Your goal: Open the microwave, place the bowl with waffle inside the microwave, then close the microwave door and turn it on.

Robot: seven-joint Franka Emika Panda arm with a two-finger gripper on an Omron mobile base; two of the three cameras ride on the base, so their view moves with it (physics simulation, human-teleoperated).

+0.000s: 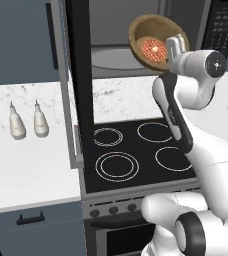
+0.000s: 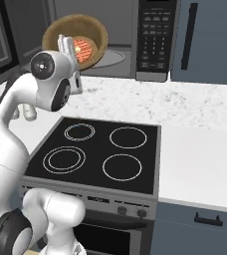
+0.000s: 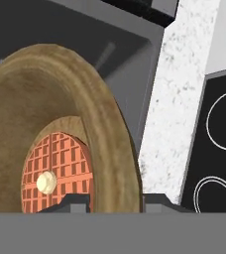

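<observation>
The microwave (image 1: 117, 56) stands open over the back of the counter, its grey cavity and glass turntable (image 2: 113, 57) showing. The microwave door (image 1: 79, 80) is swung out to the left, edge-on. My gripper (image 1: 174, 46) is shut on the rim of the bowl with waffle (image 1: 155, 36), which hangs steeply tilted in the air in front of the cavity mouth, above the stovetop's back edge. In the hand view the wooden bowl (image 3: 60, 109) with its reddish waffle (image 3: 55, 168) sits between my fingertips (image 3: 157, 201). From the right, the bowl (image 2: 85, 31) is level with the keypad panel (image 2: 153, 35).
A black four-ring stovetop (image 1: 136, 150) lies under the arm. Two white bottles (image 1: 17, 123) stand on the marble counter left of the open door. A dark blue-grey cabinet door (image 2: 210, 40) is right of the microwave, with bare counter (image 2: 200, 159) below it.
</observation>
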